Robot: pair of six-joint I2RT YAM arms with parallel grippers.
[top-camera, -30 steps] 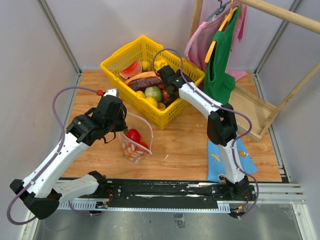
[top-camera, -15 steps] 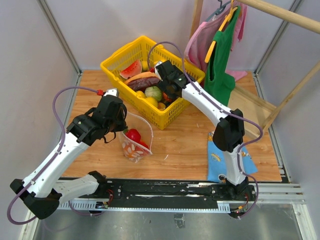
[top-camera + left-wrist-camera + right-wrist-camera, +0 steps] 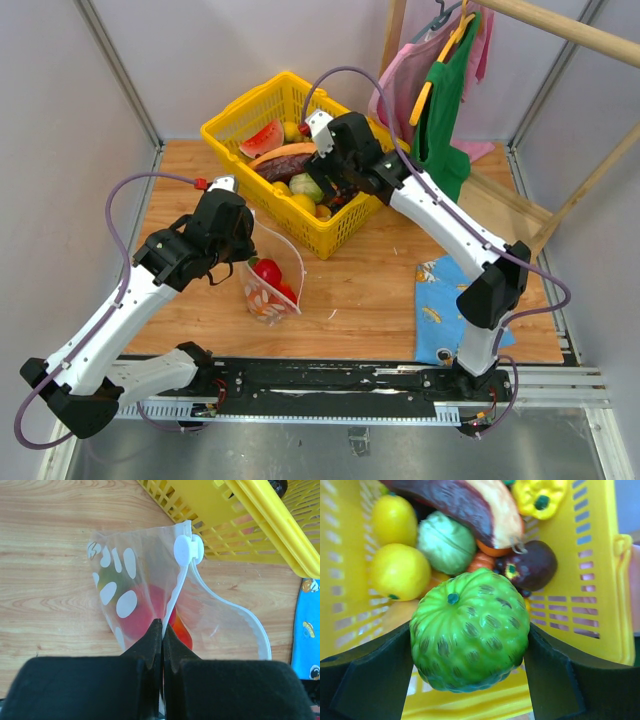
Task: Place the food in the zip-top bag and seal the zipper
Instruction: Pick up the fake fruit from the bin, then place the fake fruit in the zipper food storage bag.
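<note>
In the right wrist view my right gripper [image 3: 469, 636] is shut on a green bumpy toy fruit [image 3: 470, 625], held above the yellow basket [image 3: 600, 580]. Below it lie more food: two lemons [image 3: 400, 570], a pale cabbage [image 3: 446, 542], a purple vegetable [image 3: 455, 502] and a yellow pepper [image 3: 540, 497]. My left gripper [image 3: 162, 630] is shut on the zip-top bag's [image 3: 125, 575] zipper [image 3: 176, 595], below its white slider [image 3: 187, 549]. The mouth gapes open, with red food [image 3: 142, 612] inside. From above, the bag [image 3: 270, 290] stands in front of the basket [image 3: 235, 112].
A blue patterned cloth [image 3: 448, 305] lies on the table at the right. A wooden rack [image 3: 520, 215] with a green garment [image 3: 440, 120] and a pink one [image 3: 395, 90] stands at the back right, close to the basket's right side.
My right arm has lifted out of the basket with the green fruit and stretched out, its elbow swinging right. The left arm and bag have not moved.
</note>
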